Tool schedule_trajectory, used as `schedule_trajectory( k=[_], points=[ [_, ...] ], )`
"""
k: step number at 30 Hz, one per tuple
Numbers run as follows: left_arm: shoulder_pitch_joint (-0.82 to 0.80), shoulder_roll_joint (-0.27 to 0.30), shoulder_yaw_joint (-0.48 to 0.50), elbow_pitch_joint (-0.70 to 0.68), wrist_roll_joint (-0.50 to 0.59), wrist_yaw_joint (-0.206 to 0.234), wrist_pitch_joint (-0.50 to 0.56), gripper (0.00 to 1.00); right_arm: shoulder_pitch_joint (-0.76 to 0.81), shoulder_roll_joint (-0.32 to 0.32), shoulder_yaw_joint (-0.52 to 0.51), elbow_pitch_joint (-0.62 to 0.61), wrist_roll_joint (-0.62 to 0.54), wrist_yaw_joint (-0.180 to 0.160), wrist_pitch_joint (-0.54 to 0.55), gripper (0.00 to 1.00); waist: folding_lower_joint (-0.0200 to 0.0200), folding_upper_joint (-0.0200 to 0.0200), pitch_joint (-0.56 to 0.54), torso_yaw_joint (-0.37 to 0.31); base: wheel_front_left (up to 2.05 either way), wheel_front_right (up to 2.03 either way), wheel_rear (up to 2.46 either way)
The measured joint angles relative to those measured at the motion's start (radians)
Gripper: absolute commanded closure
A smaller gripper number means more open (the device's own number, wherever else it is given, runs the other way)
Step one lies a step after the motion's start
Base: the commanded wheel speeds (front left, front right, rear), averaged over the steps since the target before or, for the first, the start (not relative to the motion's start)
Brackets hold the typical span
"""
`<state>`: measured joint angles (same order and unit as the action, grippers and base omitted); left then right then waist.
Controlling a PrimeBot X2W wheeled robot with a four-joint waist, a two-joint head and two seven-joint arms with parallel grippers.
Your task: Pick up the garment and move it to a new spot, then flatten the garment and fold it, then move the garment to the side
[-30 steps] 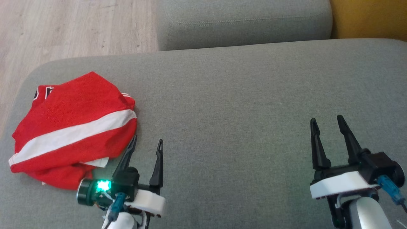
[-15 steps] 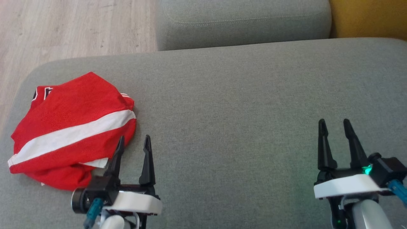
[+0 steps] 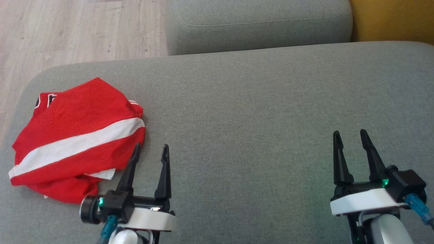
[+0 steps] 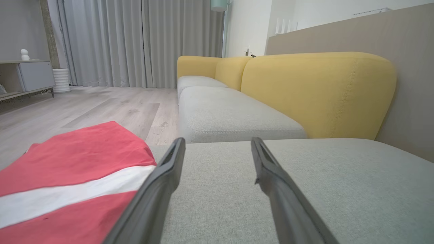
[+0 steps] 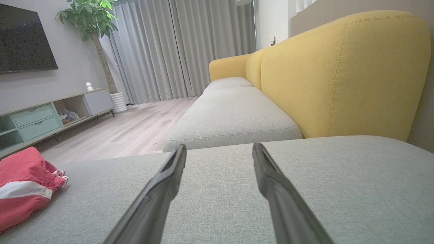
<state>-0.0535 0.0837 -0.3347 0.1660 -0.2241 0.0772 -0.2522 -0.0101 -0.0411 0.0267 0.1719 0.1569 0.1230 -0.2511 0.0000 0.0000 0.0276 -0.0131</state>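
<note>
The garment (image 3: 73, 135) is a red piece with a white stripe, lying in a folded bundle at the left end of the grey sofa seat (image 3: 254, 112). My left gripper (image 3: 151, 150) stands open just right of its lower right corner, fingers apart and empty; in the left wrist view the garment (image 4: 67, 176) lies beside the left finger of my left gripper (image 4: 217, 144). At the lower right, far from the cloth, my right gripper (image 3: 349, 135) is open over bare cushion. The right wrist view has the garment (image 5: 23, 183) at the far left, with my right gripper (image 5: 218, 149) empty.
A second grey cushion (image 3: 257, 23) lies beyond the seat, with a yellow backrest (image 3: 393, 18) at the right. Wooden floor (image 3: 67, 30) drops off past the seat's left and far edges. A TV cabinet (image 5: 40, 118) and a potted plant (image 5: 91, 20) stand across the room.
My left gripper drew left and back, then came slightly right again, its wrist turning. The right gripper shifted a little right and returned. The garment has not moved.
</note>
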Motion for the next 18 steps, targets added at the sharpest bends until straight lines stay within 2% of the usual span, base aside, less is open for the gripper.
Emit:
schedule_trajectory(
  k=[9, 18],
  points=[
    [0.002, -0.021, 0.048, 0.015, 0.023, -0.026, 0.0, 0.0, 0.0, 0.0, 0.002, 0.002, 0.0, 0.0, 0.0, 0.0, 0.0, 0.0, -0.004, 0.006, 0.0, 0.0, 0.0],
    [0.003, -0.031, 0.084, 0.034, 0.041, -0.035, 0.0, 0.0, 0.003, 0.0, 0.035, 0.0, 0.012, 0.0, 0.0, 0.0, 0.0, 0.0, -0.01, 0.084, 0.0, 0.0, 0.0]
  ],
)
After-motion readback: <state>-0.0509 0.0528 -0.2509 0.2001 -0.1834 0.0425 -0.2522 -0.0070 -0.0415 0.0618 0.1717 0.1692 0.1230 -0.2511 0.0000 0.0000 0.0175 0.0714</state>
